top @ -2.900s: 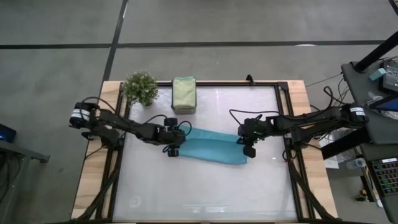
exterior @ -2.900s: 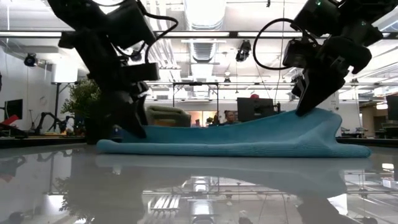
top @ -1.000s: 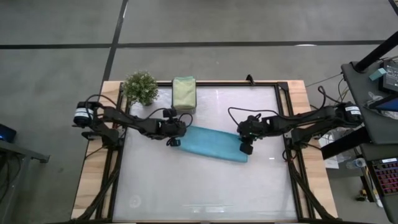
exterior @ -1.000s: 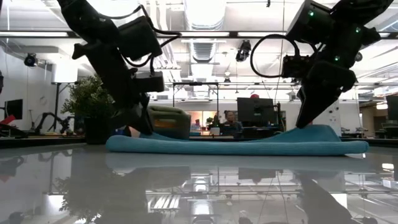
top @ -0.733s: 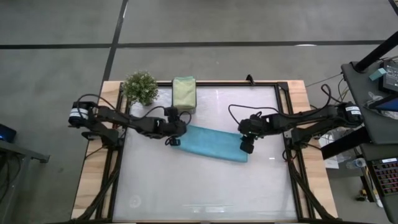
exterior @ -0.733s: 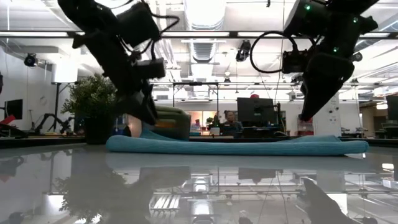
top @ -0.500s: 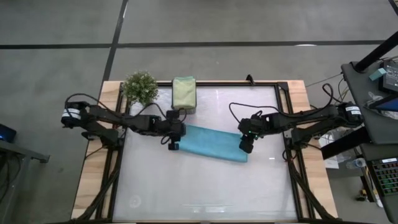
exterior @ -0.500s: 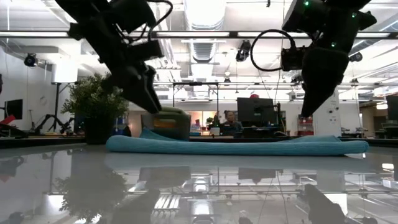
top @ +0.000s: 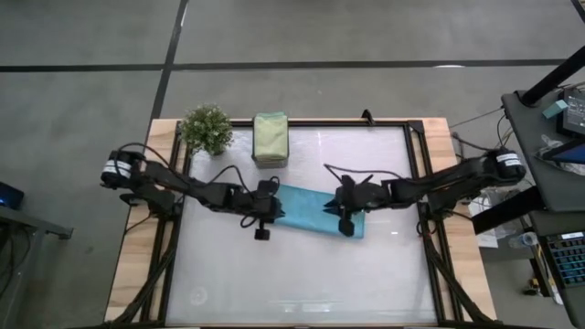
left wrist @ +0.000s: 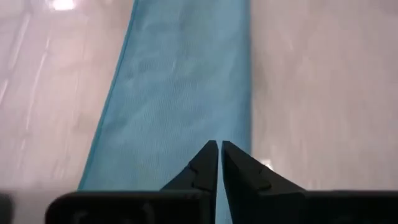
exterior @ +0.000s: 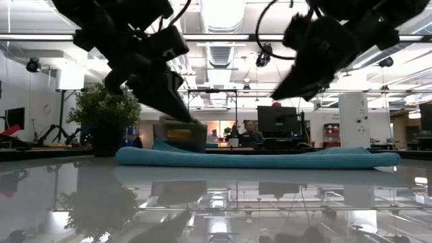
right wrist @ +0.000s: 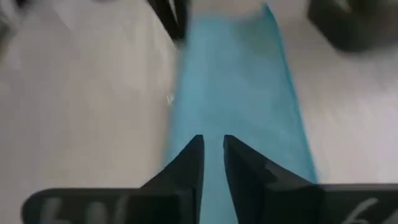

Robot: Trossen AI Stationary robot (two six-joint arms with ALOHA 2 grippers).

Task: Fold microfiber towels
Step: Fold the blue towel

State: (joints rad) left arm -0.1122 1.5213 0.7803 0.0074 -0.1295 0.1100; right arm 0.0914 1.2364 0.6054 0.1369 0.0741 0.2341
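A light blue microfiber towel point(top: 311, 212), folded into a long strip, lies flat on the table's middle point(exterior: 256, 160). My left gripper point(top: 279, 210) hovers over its left end, shut and slanting down, its tips clear of the cloth point(exterior: 196, 120) point(left wrist: 219, 146). Over the right end hangs my right gripper point(top: 331, 208), higher up point(exterior: 275, 96), with a narrow gap between its fingers point(right wrist: 211, 140) and nothing in it. A sage green towel point(top: 271, 137) lies folded at the table's far edge.
A small potted plant point(top: 207, 128) stands at the far left corner, beside the folded green towel point(exterior: 179, 133). The glossy table top point(top: 302, 274) stretches out on the near side of the blue strip. A dark frame point(top: 416, 174) borders the table.
My right gripper has let the strip's raised right end drop flat. Both grippers have risen off the towel's ends, tipped closer to level and moved toward each other over the strip. The towel has stayed in place.
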